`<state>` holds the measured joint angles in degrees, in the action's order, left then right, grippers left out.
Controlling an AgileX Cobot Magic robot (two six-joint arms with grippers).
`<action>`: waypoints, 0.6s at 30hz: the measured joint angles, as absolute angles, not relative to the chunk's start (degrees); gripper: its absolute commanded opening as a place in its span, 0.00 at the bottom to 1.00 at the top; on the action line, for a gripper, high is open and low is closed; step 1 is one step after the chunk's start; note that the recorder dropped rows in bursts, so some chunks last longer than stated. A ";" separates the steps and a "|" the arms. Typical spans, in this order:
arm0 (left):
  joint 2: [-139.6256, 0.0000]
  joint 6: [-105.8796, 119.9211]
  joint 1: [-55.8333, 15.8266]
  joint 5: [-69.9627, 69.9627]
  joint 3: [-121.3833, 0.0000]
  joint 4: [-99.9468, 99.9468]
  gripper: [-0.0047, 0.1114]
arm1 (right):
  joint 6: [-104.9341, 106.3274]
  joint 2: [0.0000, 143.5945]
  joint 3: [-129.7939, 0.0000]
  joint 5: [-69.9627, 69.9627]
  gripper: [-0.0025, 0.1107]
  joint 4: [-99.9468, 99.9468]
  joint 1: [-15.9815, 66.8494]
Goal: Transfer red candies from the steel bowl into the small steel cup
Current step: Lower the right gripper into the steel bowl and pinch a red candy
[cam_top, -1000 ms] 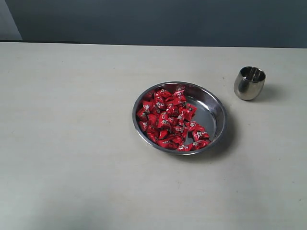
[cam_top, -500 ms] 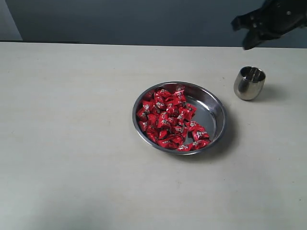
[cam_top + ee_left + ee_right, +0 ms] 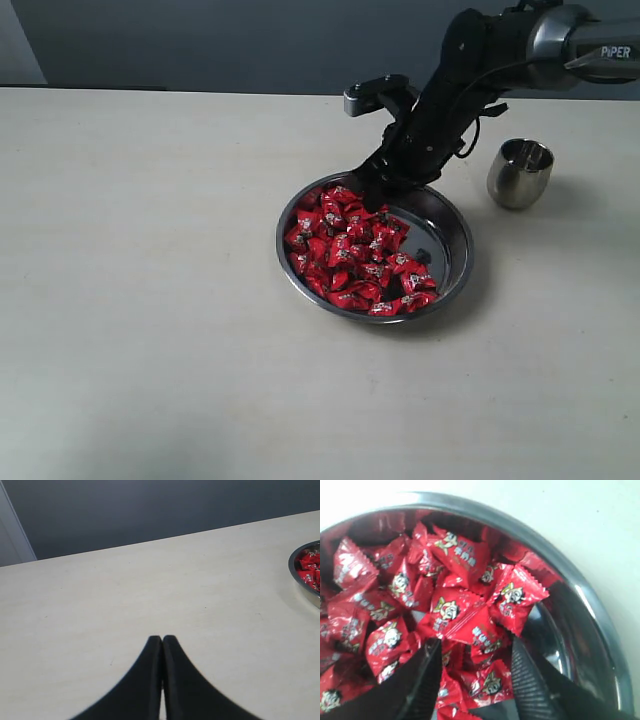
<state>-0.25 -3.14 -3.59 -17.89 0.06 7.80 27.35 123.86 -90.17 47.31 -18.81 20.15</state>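
right gripper (image 3: 476, 646) moves over the heap of red candies (image 3: 455, 610), with the wall of the steel bowl (image 3: 485, 511) curving round just beyond the fingertips and a patch of shiny bowl floor beside one finger. the two black ribbed fingers (image 3: 427, 680) stand wide apart and clamp nothing; a couple of wrappers lie loose below the gap between the tips, more are piled just ahead of them. arm pose: in the exterior view the right arm (image 3: 455, 85) slants down from the far right, wrist bent, gripper (image 3: 368, 188) tipped low over the far rim of the bowl (image 3: 445, 250), tips by the top of the pile; cannot tell if they press on a candy. the candies (image 3: 350, 255) fill the part of the bowl under and ahead of the jaws, and the part nearer the cup is mostly bare steel. the small steel cup (image 3: 520, 172) stands upright on the table (image 3: 150, 320), back behind the jaws beside the arm, near the bowl but not touching it. farther off, the left gripper (image 3: 162, 640) hangs over the table (image 3: 125, 590), fingers pressed together with nothing between them; the bowl's edge (image 3: 300, 582) with a few candies (image 3: 309, 566) lies well ahead of those jaws and off to one side.
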 measured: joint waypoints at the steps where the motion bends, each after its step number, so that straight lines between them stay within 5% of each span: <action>1: -0.25 -3.14 -3.59 -17.89 0.06 7.80 0.04 | 27.19 124.15 -90.17 46.66 0.40 -18.81 20.15; 18: -0.25 -3.14 -3.59 -17.89 0.06 7.80 0.04 | 25.55 124.78 -92.36 69.24 0.40 -15.06 20.15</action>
<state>-0.25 -3.14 -3.59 -17.89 0.06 7.80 25.55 124.78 -92.36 69.24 -15.06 20.15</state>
